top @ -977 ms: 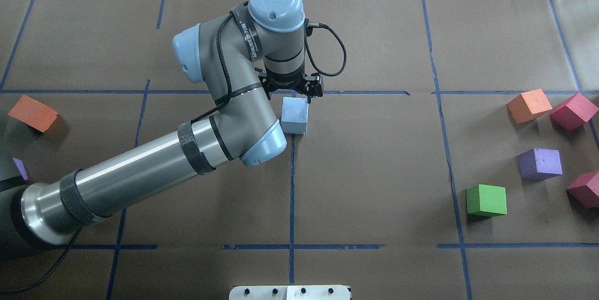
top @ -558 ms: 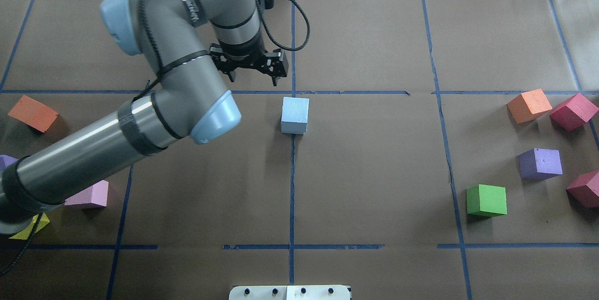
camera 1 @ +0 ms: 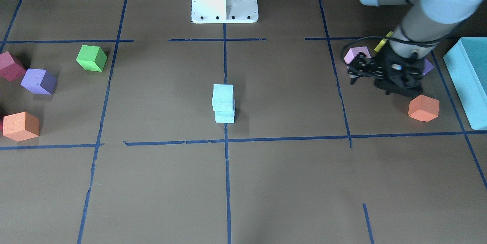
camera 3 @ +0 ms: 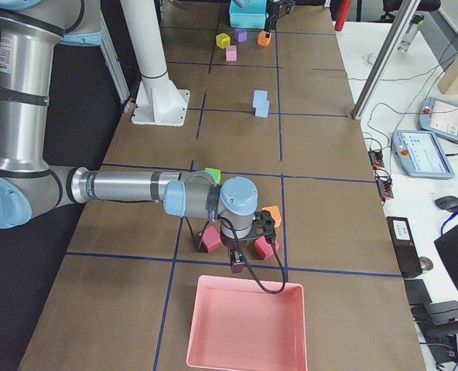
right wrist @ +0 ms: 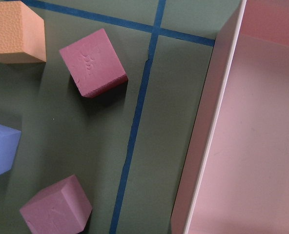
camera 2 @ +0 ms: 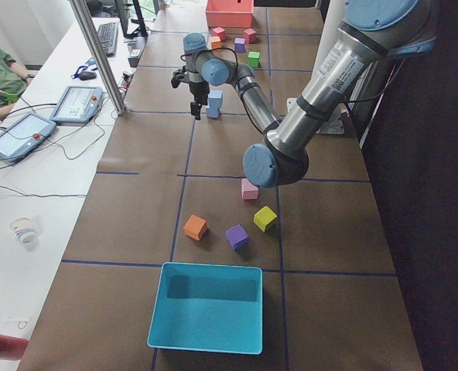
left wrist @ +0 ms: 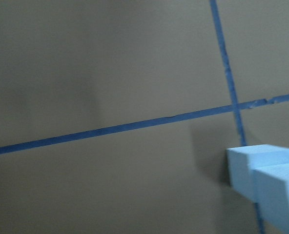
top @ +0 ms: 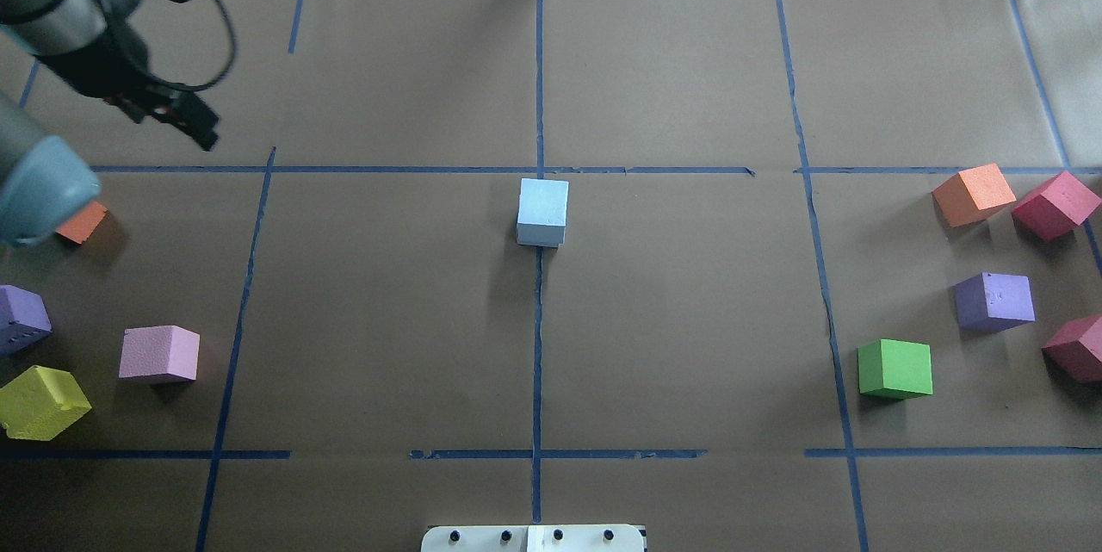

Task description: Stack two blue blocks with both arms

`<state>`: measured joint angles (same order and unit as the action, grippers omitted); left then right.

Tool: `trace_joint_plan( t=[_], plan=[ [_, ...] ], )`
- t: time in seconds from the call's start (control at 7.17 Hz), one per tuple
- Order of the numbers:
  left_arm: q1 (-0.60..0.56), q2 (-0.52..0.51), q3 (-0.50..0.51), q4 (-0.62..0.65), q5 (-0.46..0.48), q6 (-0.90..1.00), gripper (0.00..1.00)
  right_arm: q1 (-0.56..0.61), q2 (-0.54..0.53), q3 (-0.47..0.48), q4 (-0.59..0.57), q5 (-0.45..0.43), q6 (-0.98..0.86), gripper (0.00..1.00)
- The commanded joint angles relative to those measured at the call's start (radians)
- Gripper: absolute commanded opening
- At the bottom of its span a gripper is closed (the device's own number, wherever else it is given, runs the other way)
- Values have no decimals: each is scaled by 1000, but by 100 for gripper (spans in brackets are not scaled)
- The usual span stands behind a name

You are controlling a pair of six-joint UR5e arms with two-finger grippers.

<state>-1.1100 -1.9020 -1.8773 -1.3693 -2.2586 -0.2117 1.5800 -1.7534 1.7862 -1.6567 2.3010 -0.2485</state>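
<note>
The two blue blocks stand stacked at the table's centre, the top block (camera 1: 223,97) on the lower block (camera 1: 224,117), slightly offset. The stack also shows in the overhead view (top: 542,209) and in the left wrist view (left wrist: 264,180). My left gripper (top: 194,128) is open and empty, far to the left of the stack, above the table; it also shows in the front view (camera 1: 353,74). My right gripper (camera 3: 237,261) shows only in the right side view, low over maroon cubes near the pink bin; it is open.
Orange (top: 82,220), purple (top: 21,318), pink (top: 159,354) and yellow (top: 43,401) cubes lie at the left. Orange (top: 973,193), maroon (top: 1055,205), purple (top: 994,300) and green (top: 895,369) cubes lie at the right. A teal tray (camera 1: 470,80) and a pink bin (camera 3: 244,325) sit at the table's ends.
My left arm has drawn away from the blue stack, first back and then far to the left. The stack has stayed in place.
</note>
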Motion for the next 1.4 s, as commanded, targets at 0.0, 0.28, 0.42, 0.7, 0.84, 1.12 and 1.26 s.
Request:
trace_joint_plan(
  t=[0.0, 0.28, 0.42, 0.7, 0.84, 1.12, 1.26],
  plan=[
    [-280, 220, 47, -5, -90, 419, 99, 0, 0, -2, 0, 0, -2, 100],
    [-404, 404, 82, -37, -79, 489, 100, -2, 0, -2, 0, 0, -2, 100],
    [-409, 425, 145, -52, -78, 489, 100, -2, 0, -2, 0, 0, -2, 100],
    [-511, 434, 214, -137, -73, 483, 100, -2, 0, -2, 0, 0, -2, 100],
    [-508, 432, 230, -135, -72, 482, 100, -2, 0, -2, 0, 0, -2, 100],
    [-507, 428, 225, -137, -67, 485, 100, -2, 0, -2, 0, 0, -2, 100],
    [-507, 431, 215, -136, -67, 488, 100, -2, 0, -2, 0, 0, -3, 100]
  ],
)
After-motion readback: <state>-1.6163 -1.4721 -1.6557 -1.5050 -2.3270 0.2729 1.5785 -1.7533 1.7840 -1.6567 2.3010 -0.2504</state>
